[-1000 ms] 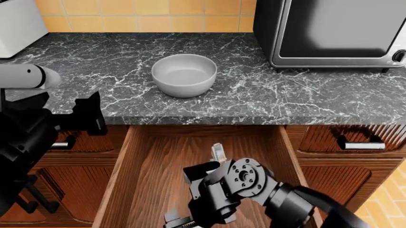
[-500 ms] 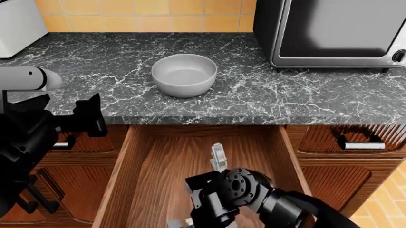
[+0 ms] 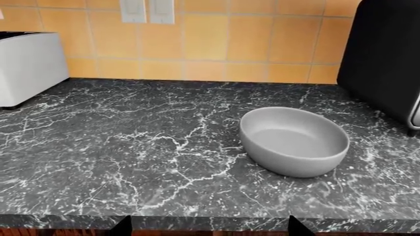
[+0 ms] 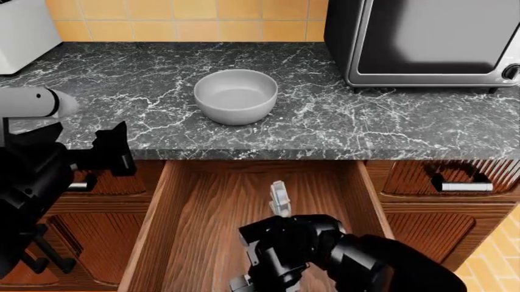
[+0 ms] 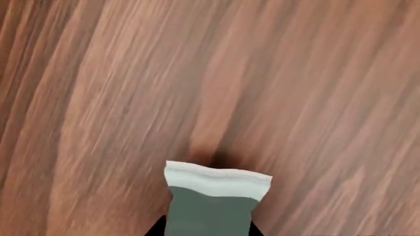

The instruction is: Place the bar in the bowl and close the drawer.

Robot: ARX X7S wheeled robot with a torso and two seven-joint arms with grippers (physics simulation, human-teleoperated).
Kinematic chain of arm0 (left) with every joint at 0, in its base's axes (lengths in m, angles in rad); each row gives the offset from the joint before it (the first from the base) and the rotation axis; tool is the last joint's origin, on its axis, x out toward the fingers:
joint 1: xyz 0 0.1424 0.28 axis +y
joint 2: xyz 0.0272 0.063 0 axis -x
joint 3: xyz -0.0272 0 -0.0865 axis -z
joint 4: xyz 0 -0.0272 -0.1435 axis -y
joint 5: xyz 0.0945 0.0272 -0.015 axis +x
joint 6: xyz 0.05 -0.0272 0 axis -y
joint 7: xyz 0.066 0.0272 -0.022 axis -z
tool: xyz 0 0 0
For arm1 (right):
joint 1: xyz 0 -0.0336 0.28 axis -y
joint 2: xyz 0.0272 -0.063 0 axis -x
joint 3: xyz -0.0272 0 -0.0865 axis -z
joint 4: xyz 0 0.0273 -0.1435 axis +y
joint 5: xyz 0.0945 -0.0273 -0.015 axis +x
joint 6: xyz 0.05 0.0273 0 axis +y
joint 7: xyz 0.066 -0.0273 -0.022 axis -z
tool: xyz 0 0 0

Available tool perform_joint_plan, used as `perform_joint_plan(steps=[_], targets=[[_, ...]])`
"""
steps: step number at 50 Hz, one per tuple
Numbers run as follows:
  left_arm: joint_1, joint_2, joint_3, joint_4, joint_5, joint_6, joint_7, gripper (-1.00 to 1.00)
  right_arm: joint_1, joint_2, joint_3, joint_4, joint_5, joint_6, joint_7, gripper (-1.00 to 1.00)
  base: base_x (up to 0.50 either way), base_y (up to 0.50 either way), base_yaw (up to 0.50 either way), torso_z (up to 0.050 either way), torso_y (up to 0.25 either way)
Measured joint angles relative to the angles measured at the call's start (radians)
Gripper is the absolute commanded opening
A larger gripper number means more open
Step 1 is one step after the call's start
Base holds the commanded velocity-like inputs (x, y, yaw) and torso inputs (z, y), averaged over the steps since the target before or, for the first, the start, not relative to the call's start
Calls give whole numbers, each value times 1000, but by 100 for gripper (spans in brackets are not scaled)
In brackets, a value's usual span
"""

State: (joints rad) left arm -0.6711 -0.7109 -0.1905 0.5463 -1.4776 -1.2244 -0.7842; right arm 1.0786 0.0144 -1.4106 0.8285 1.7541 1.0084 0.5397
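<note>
The light-grey bowl [image 4: 235, 95] [image 3: 293, 141] stands empty on the dark marble counter [image 4: 146, 91]. Below it the wide wooden drawer [image 4: 203, 213] is pulled open. My right gripper [image 4: 281, 214] [image 5: 206, 228] is down inside the drawer, shut on the bar [image 4: 279, 197] [image 5: 213, 194]. The bar's silvery crimped end sticks out past the fingertips, just over the drawer floor [image 5: 295, 98]. My left gripper [image 4: 114, 149] [image 3: 208, 228] hangs open at the counter's front edge, left of the drawer, with nothing between its fingers.
A black toaster oven [image 4: 422, 42] fills the counter's back right, and a white appliance [image 4: 24, 27] [image 3: 29, 66] stands at the back left. A narrower drawer with a silver handle [image 4: 463, 184] is to the right of the open drawer.
My right wrist has turned and the arm has sunk lower into the drawer, with the bar staying near the same spot. The left arm has not moved.
</note>
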Motion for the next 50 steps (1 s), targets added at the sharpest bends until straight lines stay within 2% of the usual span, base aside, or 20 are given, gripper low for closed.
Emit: perform_joint_plan(steps=[12, 30, 41, 50], targets=[[3, -5, 3, 0, 2, 7, -2, 100, 4, 51, -22, -105, 91, -53, 58, -100, 0, 0, 0, 0, 0], [-47, -17, 19, -11, -47, 3, -53, 100, 119, 243, 60, -427, 187, -88, 234, -100, 0, 0, 0, 0, 0], [-235, -14, 89, -120, -137, -20, -143, 100, 297, 342, 138, -563, 258, -38, 286, -100, 0, 0, 0, 0, 0], [-462, 26, 192, -286, -122, -46, -153, 100, 489, 359, 181, -533, 257, 45, 218, -100, 0, 0, 0, 0, 0]])
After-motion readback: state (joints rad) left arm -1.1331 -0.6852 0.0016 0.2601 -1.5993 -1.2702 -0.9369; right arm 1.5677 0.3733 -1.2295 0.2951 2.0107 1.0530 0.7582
